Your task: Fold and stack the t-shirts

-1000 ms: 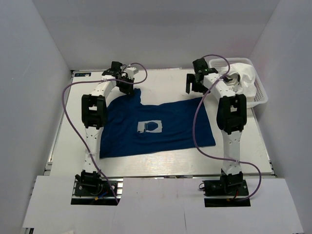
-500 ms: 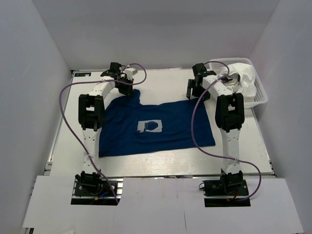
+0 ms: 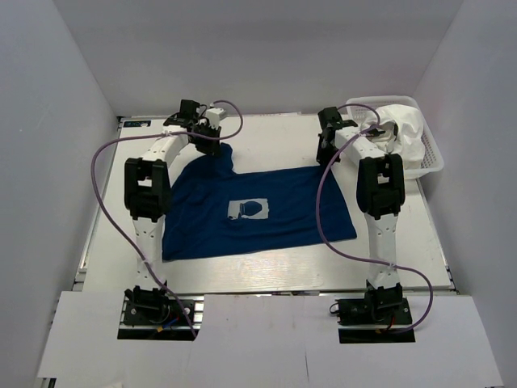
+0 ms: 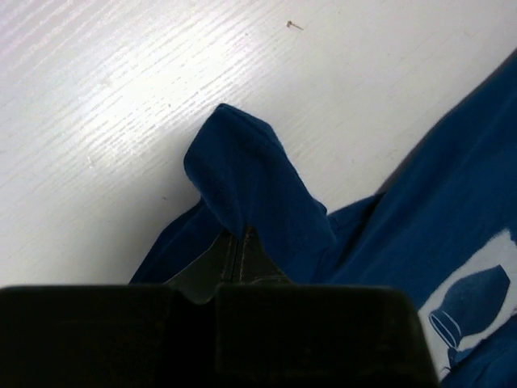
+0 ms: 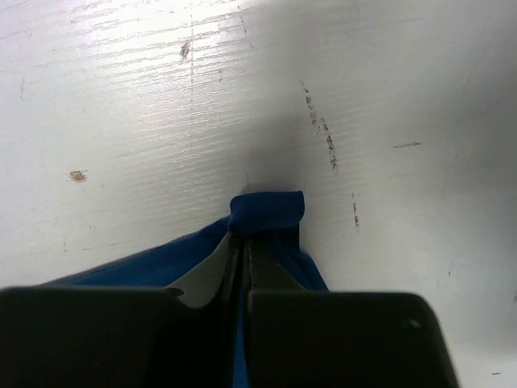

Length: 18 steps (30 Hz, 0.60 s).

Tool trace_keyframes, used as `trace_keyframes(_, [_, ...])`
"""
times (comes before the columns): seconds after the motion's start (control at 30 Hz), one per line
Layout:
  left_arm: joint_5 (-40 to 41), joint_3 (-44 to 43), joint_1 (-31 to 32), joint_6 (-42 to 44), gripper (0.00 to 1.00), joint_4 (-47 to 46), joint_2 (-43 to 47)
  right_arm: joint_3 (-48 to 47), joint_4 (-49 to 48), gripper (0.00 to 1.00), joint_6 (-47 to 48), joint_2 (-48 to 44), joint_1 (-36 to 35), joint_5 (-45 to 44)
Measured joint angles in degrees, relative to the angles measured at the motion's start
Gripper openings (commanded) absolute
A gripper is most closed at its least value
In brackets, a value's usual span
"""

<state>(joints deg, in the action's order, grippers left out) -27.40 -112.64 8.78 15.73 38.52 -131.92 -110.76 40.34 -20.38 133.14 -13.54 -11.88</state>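
The left gripper point(image 4: 239, 246) and right gripper point(image 5: 243, 242) are each pinching shut an upper corner of the navy t-shirt point(image 3: 258, 214), lying mid-frame on the scuffed white table point(image 3: 275, 141); white walls point(image 3: 242, 56) are enclosing it.

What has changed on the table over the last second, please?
The right gripper, open a second ago, moved down to the far right corner of the navy shirt and shut on it. The left gripper kept its pinch on the far left part; the shirt stayed spread flat, and the white shirt stayed in the basket.
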Motion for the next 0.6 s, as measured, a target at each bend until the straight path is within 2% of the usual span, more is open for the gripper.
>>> trace_keyframes(0.17, [1.33, 8.15, 0.26, -0.42, 0.0, -1.31, 6.45, 4.92, -2.08, 0.0, 0.09, -3.28, -0.09, 0.02])
trace_keyframes(0.43, [6.6, 25.49, 2.03, -4.31, 0.0, -4.52, 24.04, 20.76, -6.14, 0.0, 0.26, -19.63, -0.37, 0.55])
trace_keyframes(0.6, [9.18, 33.73, 4.31, -9.01, 0.0, -6.47, 34.77, 27.06, -8.87, 0.0, 0.24, -27.28, -0.61, 0.74])
